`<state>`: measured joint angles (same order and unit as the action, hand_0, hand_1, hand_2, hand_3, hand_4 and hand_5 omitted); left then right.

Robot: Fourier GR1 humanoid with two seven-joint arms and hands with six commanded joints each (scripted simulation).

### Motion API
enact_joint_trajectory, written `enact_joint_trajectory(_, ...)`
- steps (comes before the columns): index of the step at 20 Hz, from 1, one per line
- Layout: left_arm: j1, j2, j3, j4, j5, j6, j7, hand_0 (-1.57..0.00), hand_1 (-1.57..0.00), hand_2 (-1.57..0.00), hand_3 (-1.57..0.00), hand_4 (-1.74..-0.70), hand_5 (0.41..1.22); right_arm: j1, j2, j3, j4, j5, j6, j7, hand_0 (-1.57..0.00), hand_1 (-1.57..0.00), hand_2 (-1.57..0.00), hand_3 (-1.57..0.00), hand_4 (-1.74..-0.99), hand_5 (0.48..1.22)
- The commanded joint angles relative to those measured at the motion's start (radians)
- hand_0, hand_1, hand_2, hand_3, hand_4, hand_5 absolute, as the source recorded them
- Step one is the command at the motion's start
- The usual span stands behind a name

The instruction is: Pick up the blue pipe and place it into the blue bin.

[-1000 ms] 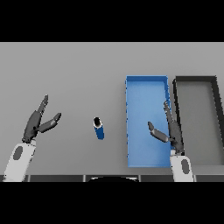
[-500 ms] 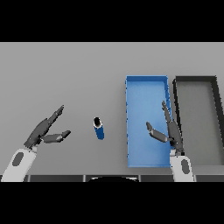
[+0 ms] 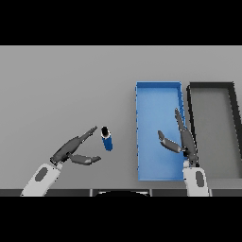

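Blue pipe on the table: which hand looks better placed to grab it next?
Probably the left hand: its open fingers reach right beside the blue pipe. The right hand hovers open over the blue bin, farther from the pipe.

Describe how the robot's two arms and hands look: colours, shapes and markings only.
Both arms are alike: a rounded white forearm shell with a small dark grey oval mark on its upper face, narrowing to a dark wrist. The left hand and the right hand are dark grey to black, with long slim fingers and a shorter thumb. No cables or lettering show.
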<state>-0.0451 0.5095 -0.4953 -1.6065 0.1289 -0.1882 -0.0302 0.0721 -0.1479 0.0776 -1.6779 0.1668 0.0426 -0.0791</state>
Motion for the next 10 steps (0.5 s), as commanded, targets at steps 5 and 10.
enact_joint_trajectory(5, -0.045, -0.105, -0.03, 0.089, -0.05, 0.032, -0.043, 0.0, 0.0, 0.0, 0.0, -1.15, 0.46, 0.026, -0.003, 0.001, -0.023, 0.003, -0.001, -0.001, 0.0, 0.0, 0.0, 0.0, -1.201, 0.62)
enact_joint_trajectory(10, -0.12, -0.187, -0.047, 0.198, -0.093, 0.052, -0.055, 0.0, 0.0, 0.0, 0.0, -1.1, 0.448, 0.032, -0.015, -0.015, -0.032, -0.018, 0.008, -0.011, 0.0, 0.0, 0.0, 0.0, -1.215, 0.637)
